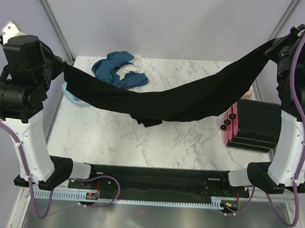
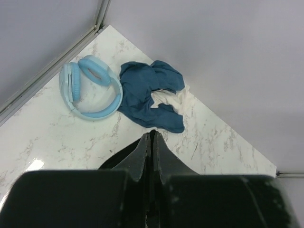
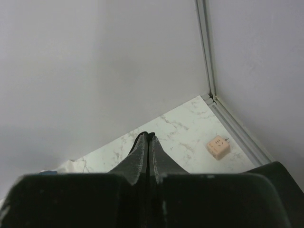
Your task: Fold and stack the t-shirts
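Marble-patterned table (image 1: 140, 144), with a black t-shirt (image 1: 163, 102) slung above it between the two arms.
The left gripper (image 1: 68, 68) and right gripper (image 1: 271, 48) are each clenched on one end, and the middle sags low over the tabletop. The cloth looks light and limp and is likely to bunch, so the corners are the best places to hold it. A teal-blue t-shirt (image 1: 114, 68) lies crumpled at the far edge.

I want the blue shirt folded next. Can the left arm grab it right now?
Probably not yet. The left gripper is shut on the black t-shirt, stretched in the air to the right gripper. The blue shirt lies nearby, uncovered, so letting go first should do.
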`<state>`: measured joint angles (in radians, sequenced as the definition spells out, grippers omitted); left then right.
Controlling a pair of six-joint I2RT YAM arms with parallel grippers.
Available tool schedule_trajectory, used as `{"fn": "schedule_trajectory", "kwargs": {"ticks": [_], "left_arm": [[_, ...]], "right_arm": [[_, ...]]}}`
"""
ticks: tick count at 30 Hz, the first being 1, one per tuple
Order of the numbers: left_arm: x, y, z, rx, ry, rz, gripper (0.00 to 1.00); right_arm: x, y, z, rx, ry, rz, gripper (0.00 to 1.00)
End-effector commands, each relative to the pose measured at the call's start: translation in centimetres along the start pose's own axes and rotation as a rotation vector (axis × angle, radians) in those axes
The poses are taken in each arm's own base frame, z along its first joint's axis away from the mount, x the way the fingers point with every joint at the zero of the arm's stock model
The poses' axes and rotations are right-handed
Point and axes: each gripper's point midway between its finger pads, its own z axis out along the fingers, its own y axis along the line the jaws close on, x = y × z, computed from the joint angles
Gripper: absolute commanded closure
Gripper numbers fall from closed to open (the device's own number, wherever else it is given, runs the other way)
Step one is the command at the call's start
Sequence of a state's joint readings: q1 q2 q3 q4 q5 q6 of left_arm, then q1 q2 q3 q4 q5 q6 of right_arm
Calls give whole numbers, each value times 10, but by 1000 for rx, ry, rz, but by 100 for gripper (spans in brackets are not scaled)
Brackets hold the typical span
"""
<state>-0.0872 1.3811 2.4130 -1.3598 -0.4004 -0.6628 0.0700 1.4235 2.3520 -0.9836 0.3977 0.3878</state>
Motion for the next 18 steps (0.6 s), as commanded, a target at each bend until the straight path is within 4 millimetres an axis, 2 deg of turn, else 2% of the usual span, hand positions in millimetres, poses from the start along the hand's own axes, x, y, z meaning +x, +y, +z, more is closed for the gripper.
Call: {"fn": "schedule_trajectory", "kwargs": {"ticks": [1,2,3,4,6,8,10,11,14,15,16,17,18], "left_arm": [[32,37,6,-163,92,56,98],[36,43,3,-177,101,57,98],[52,56,8,-228,140,84,98],[60,64,10,-255,153,94,98],[76,84,9,-313,175,116,98],[88,94,11,-343,199,137,98],[114,113,21,-421,261,182,98],[136,127,27,-475,318,211,98],[169,148,30,-550,401,229,98],[188,161,30,-590,451,255,98],[193,164,31,-584,447,247,98],[208,174,32,-607,482,263,98],[215,177,32,-606,492,265,98]], "right_arm": [[-38,-8,-9,46,-145,48,100],[-42,-8,-12,40,-158,61,100],[-41,-7,-12,32,-162,63,100],[-50,-6,-18,19,-195,82,100],[-52,-7,-19,20,-204,86,100],[-47,-4,-14,14,-190,79,100],[-42,5,-9,-26,-167,77,100],[-41,7,-7,-36,-160,85,100],[-45,20,-7,-92,-162,81,100],[-52,22,-10,-105,-178,81,100],[-53,23,-7,-105,-179,76,100],[-53,24,-7,-109,-179,72,100],[-54,25,-7,-110,-182,68,100]]}}
